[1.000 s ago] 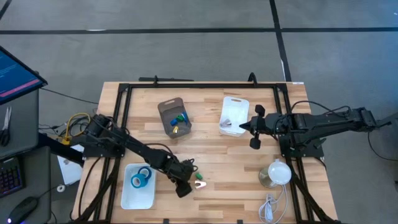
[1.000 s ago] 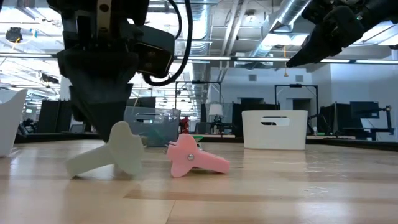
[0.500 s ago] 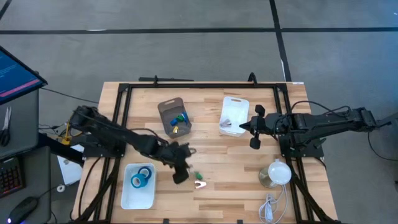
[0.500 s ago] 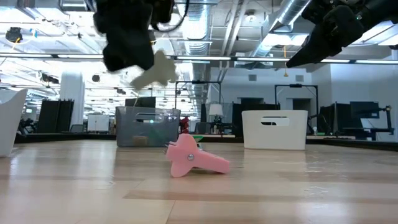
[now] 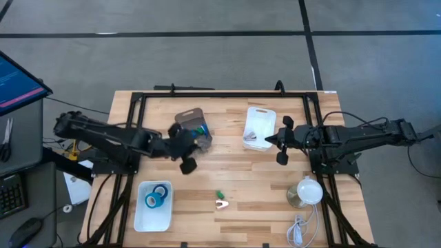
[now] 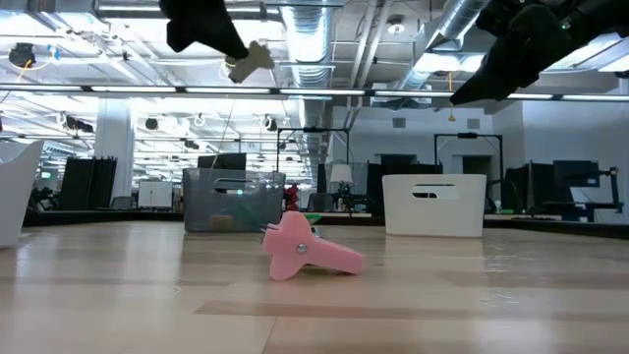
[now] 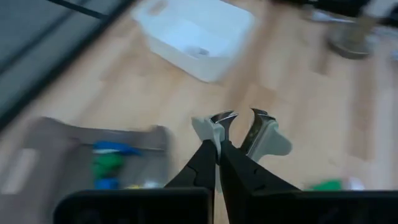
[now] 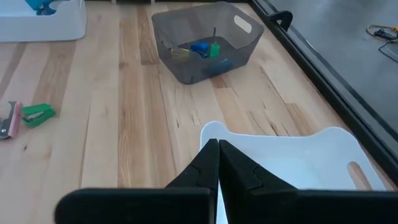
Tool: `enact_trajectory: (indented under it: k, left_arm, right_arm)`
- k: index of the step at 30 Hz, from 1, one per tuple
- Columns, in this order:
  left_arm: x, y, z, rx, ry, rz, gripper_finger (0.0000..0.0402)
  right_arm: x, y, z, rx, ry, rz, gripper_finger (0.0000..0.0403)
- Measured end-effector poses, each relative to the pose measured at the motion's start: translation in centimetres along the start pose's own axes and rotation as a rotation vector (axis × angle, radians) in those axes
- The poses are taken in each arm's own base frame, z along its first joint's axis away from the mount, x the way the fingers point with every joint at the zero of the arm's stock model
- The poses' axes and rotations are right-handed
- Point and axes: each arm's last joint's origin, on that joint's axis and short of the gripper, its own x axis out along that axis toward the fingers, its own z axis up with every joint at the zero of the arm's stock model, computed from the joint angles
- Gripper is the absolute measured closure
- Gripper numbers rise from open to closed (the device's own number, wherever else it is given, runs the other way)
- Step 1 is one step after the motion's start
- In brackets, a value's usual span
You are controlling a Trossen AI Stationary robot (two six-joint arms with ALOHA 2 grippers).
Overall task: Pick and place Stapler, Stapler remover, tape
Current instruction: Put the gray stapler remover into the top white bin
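Left gripper (image 5: 185,146) lifted from the table's front area, carrying the pale staple remover (image 7: 264,134) clamped in its fingers, now raised beside the grey bin (image 5: 192,129); pink remover (image 6: 305,251) left alone on the wood

Tape (image 5: 156,198) in a tray (image 5: 141,220) left of two staple removers (image 5: 220,200)

We see a pale staple remover (image 7: 264,134) pinched aloft beside the grey bin (image 5: 186,118). A pink one (image 6: 305,251) and a green stapler (image 5: 219,195) lie on the wood; blue tape (image 5: 156,198) sits in the white tray (image 5: 138,219).
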Motion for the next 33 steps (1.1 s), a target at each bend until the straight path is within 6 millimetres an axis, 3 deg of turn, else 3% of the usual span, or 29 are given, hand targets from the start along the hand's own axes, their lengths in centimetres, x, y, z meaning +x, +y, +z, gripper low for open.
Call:
enact_trajectory:
  k: [8,20,26,33]
  left_arm:
    - [0.8,3.5,1.4,0.003,-0.018,0.121,0.04]
    - [3.5,4.0,3.8,0.099,-0.158,0.043,0.04]
    - [8.2,5.3,5.7,0.096,-0.266,-0.141,0.04]
    - [15.2,7.1,4.8,0.057,-0.253,-0.193,0.04]
  right_arm:
    - [0.0,0.0,0.0,0.002,-0.003,-0.011,0.0403]
    - [0.0,-0.4,0.2,0.025,-0.023,-0.129,0.0403]
    - [-0.1,-0.2,0.2,0.049,-0.031,-0.159,0.0403]
    - [-0.6,0.6,0.2,0.029,-0.064,-0.25,0.0403]
